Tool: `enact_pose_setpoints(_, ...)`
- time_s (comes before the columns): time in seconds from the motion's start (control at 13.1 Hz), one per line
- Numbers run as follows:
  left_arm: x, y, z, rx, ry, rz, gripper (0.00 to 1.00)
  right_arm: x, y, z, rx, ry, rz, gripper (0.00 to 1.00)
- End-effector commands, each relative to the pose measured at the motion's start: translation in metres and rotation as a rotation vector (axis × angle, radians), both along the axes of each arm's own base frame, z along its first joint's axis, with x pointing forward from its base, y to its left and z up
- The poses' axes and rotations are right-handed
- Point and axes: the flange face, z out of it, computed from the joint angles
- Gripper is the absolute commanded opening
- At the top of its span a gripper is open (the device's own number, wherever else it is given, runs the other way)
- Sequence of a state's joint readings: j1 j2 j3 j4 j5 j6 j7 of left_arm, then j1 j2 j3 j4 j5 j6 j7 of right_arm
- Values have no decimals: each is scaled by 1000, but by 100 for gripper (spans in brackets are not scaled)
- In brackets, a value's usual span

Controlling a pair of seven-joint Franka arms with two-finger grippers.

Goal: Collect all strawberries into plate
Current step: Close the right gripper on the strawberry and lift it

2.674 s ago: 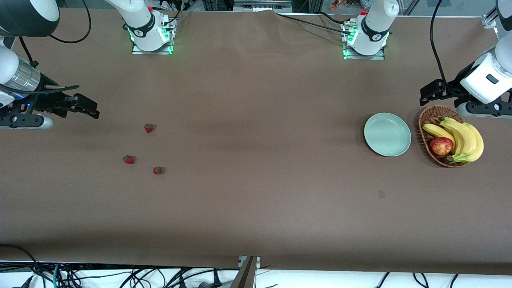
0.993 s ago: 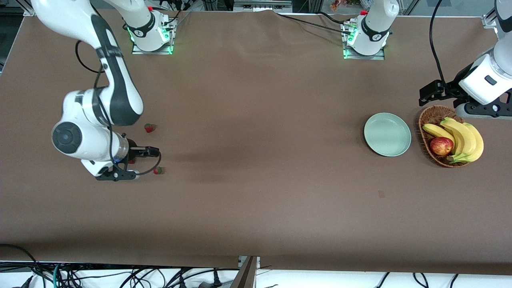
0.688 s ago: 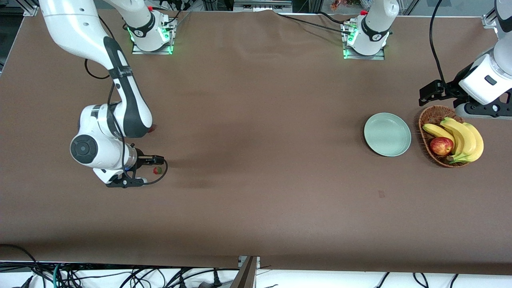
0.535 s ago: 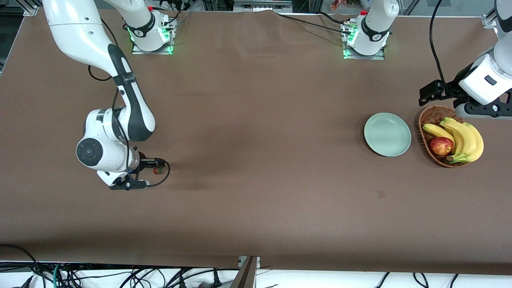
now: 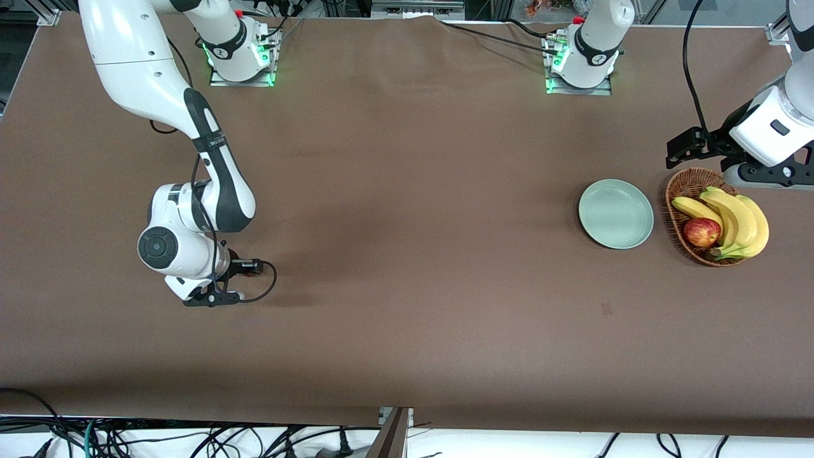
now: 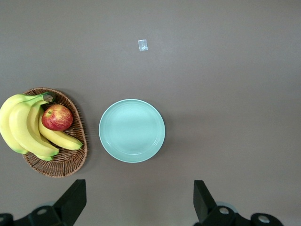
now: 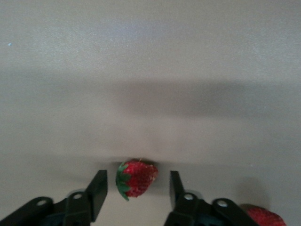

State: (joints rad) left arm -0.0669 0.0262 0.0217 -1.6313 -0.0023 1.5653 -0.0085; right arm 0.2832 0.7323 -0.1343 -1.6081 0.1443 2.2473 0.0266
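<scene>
The brown table (image 5: 413,191) is mostly bare. At mid-height of the front view, toward the left arm's end, the mint-green plate (image 5: 615,213) has nothing on it. Just beside it is a wicker basket (image 5: 675,191) with bananas (image 5: 738,219) and an apple (image 5: 702,231). Nearer the front camera than the plate, a small pale mark (image 5: 606,309) lies on the table. Nothing lies on the table between the plate and the right arm's end.

The left end effector (image 5: 679,147) waits in the air over the table at the basket's rim, with its fingers (image 6: 75,195) spread wide and nothing between them. Its wrist view looks down on the plate and basket.

The right end effector (image 5: 252,267) is low at the table toward the right arm's end, at mid-height of the front view. Its arm covers the table around it. In the right wrist view, one strawberry (image 7: 136,178) lies on its side on the table between the spread fingers (image 7: 99,188). A narrow gap shows on each side, so neither finger touches it. A second strawberry (image 7: 263,217) shows partly at the edge of that view, just outside one finger. Both are well apart from the plate.
</scene>
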Motion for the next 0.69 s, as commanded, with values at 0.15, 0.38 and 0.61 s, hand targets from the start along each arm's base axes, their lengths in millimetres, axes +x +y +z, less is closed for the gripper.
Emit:
enact_pose_setpoints(0.15, -1, -3, 3, -15, -6, -8, 100, 4, -1, -1, 26, -6, -3, 35)
enact_pose_setpoints(0.38, -1, -3, 3, -15, -6, -8, 100, 5, 3, 8, 30, -11, 1, 13)
enact_pose_setpoints(0.61, -1, -4, 4, -16, -7, -10, 100, 9, 33, 30, 104, 27, -46, 12)
